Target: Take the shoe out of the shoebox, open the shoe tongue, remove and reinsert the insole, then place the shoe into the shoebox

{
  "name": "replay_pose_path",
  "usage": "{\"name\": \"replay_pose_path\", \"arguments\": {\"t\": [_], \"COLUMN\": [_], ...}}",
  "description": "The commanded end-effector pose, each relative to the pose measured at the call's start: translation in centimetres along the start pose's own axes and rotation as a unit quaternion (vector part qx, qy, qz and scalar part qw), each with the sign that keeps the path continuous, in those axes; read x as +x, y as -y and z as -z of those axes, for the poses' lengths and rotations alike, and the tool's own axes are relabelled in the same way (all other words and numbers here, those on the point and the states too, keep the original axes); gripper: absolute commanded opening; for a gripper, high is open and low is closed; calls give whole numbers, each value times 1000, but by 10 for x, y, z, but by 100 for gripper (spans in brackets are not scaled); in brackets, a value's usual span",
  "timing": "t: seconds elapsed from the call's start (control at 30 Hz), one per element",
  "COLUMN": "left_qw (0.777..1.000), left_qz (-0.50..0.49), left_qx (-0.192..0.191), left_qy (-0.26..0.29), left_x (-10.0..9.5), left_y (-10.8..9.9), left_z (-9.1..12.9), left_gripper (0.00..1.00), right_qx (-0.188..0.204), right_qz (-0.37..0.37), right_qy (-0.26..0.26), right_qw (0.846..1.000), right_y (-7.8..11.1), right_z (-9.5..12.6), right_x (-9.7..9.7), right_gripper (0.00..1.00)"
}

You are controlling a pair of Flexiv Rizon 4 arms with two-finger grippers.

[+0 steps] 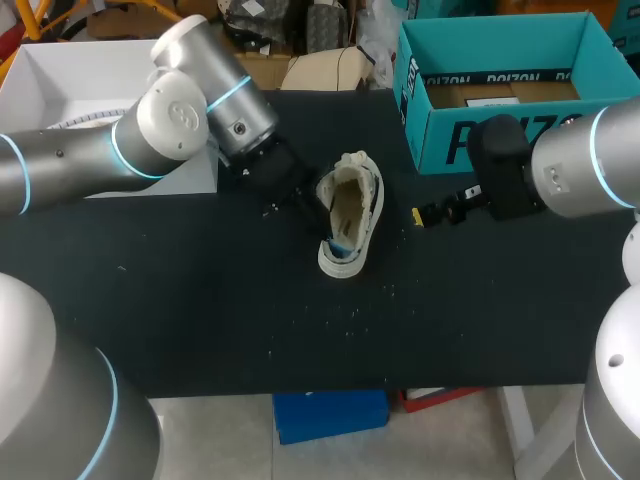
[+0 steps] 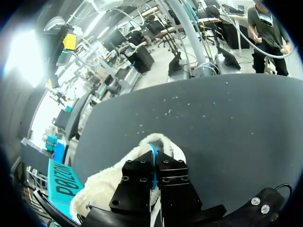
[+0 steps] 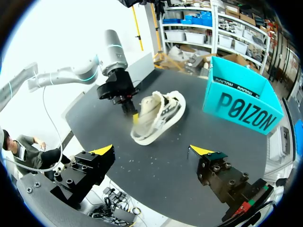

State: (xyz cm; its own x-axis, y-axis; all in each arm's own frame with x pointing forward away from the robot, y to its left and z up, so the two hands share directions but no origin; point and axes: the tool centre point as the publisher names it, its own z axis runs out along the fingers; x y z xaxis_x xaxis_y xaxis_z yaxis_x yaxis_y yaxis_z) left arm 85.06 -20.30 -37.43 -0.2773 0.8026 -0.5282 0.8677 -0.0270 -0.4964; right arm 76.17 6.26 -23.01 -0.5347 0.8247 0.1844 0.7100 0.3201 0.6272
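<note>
Black tabletop is filling the scene, with pale specks lying scattered across it near its front edge. The cream fleece-lined shoe is lying near the middle of the table, outside the shoebox, with its opening showing to the head camera. The teal shoebox is standing open at the far right corner, well apart from the shoe, and a brown cardboard insert is lying inside it. A white box is sitting at the far left corner, partly hidden behind the left arm.

The left gripper is closed on the insole at the shoe's opening. In the left wrist view its 2 black fingers are standing almost together, pinching the blue insole, which is running up between them as a thin strip. Its yellow tips are hidden there; from the right wrist view, 1 yellow tip is showing at the shoe's rim.

The right gripper is hanging over bare table between the shoe and the shoebox, just in front of the box's front wall, and its arm is covering part of that wall. Its 2 fingers are standing wide apart with nothing between them, pointing toward the shoe.
</note>
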Motion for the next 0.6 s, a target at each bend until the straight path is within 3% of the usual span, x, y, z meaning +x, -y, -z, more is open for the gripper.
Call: {"name": "replay_pose_path", "arguments": {"t": [0.03,0.17,0.4,0.47,0.5,0.53,0.57,0.6], "left_qw": [1000,1000,997,996,996,996,996,996], "left_qz": [-3,-6,15,20,20,20,20,19], "left_qx": [-3,6,23,26,27,27,23,18], "left_qy": [0,-7,-74,-78,-78,-79,-81,-81], "left_x": [-5,-5,8,9,9,9,8,8], "left_y": [0,2,2,2,4,5,6,6], "left_z": [-4,-8,-25,-25,-24,-22,-18,-15], "left_gripper": [0,0,11,24,36,34,26,27], "right_qx": [1,1,1,1,1,1,1,1], "right_qz": [0,0,0,0,0,0,0,0], "right_qy": [1,1,1,1,1,1,1,1], "right_qw": [1000,1000,1000,1000,1000,1000,1000,1000], "right_y": [-1,-1,-1,-1,-1,-1,-1,-1], "right_z": [0,0,0,0,0,0,0,0], "right_x": [1,1,1,1,1,1,1,1], "right_gripper": [100,100,100,100,100,100,100,100]}}
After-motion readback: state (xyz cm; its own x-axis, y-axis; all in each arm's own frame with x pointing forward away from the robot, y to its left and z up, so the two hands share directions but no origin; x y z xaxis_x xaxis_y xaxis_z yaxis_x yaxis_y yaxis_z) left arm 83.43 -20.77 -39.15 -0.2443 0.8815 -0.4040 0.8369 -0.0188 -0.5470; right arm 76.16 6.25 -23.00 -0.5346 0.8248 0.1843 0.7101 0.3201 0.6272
